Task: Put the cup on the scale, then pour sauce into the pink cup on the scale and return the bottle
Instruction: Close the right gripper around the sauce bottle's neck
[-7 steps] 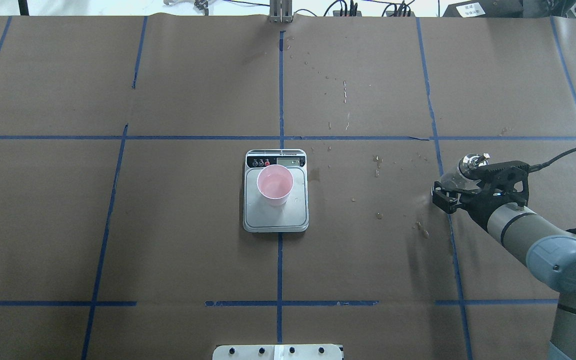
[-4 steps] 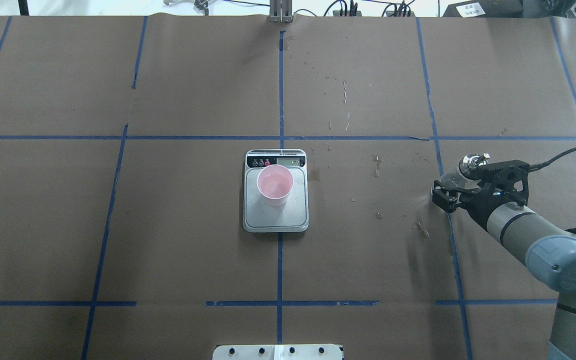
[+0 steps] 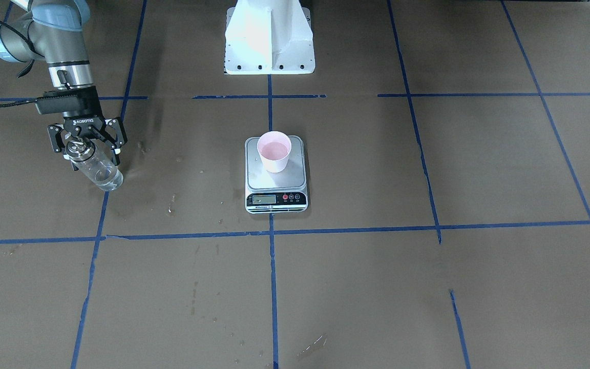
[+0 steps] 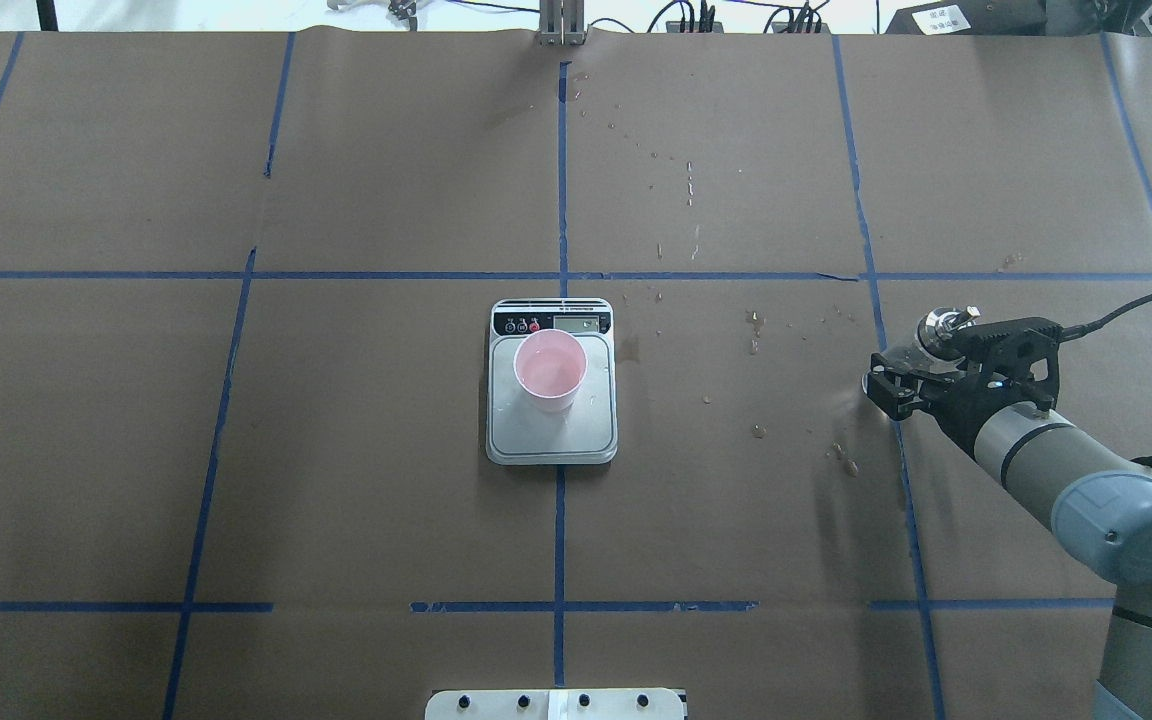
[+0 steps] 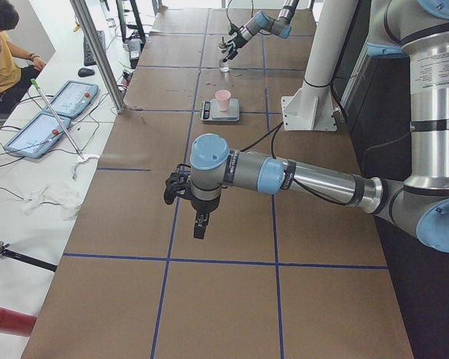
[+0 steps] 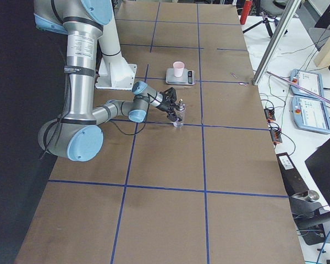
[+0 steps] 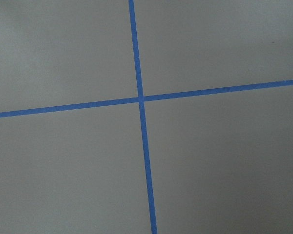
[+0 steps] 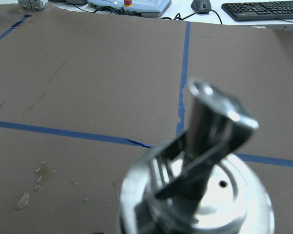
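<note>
The pink cup (image 4: 550, 368) (image 3: 274, 150) stands upright on the steel platform of the scale (image 4: 551, 440) (image 3: 276, 180), near its display end. The clear glass bottle (image 3: 95, 166) (image 4: 941, 325) stands upright on the paper far to the robot's right, and its silver spout cap (image 8: 200, 161) fills the right wrist view. My right gripper (image 3: 87, 150) (image 4: 911, 365) is around the bottle's neck, open, with its fingers (image 3: 118, 141) spread wider than the glass. My left gripper (image 5: 170, 191) shows only in the exterior left view, hanging over bare paper; I cannot tell whether it is open.
Brown paper with a blue tape grid covers the table. Wet spots (image 4: 756, 325) dot the paper between scale and bottle. The white robot base (image 3: 269, 51) is behind the scale. A person and tablets (image 5: 56, 112) are beside the table's far long edge.
The right gripper's near finger has shifted slightly toward the bottle, and the gripper looks a little narrower. The bottle, cup and scale have stayed put.
</note>
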You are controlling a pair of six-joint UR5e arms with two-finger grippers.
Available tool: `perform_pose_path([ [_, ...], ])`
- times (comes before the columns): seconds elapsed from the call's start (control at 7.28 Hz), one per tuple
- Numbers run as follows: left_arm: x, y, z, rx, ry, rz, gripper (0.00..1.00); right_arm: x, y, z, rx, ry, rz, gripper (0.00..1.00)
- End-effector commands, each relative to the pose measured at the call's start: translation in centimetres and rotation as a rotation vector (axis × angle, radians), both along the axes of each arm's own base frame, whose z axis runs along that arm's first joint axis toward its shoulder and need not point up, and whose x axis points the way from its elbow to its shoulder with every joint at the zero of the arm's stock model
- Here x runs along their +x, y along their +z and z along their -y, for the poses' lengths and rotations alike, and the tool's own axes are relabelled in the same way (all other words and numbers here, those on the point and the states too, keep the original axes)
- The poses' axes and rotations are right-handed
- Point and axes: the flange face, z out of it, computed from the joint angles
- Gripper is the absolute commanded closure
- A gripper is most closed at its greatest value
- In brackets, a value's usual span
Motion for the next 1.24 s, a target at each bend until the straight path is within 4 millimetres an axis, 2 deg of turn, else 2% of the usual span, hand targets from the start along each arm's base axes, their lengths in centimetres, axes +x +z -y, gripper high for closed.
perform_pose_path([
  [0.0,0.1,-0.1,0.0,-0.001,0.002,-0.011,0.00,0.3,0.3,0.1,0.025,0.011,0.042,0.70],
  [0.14,0.1,-0.1,0.0,0.001,0.002,-0.012,0.00,0.5,0.3,0.1,0.033,0.019,0.043,0.95],
  [0.27,0.1,-0.2,0.1,0.004,0.002,-0.012,0.00,0.5,0.1,0.2,0.039,0.029,0.045,1.00],
  [0.82,0.1,0.0,0.1,0.001,0.002,-0.012,0.00,0.2,-1.5,0.6,0.078,0.027,0.043,1.00],
  [0.96,0.1,0.0,0.2,0.002,0.002,-0.012,0.00,0.4,-2.8,1.9,0.098,0.046,0.054,1.00],
  [1.1,0.1,0.0,0.3,0.001,0.002,-0.012,0.00,2.0,-4.0,4.0,0.195,0.028,-0.053,1.00],
])
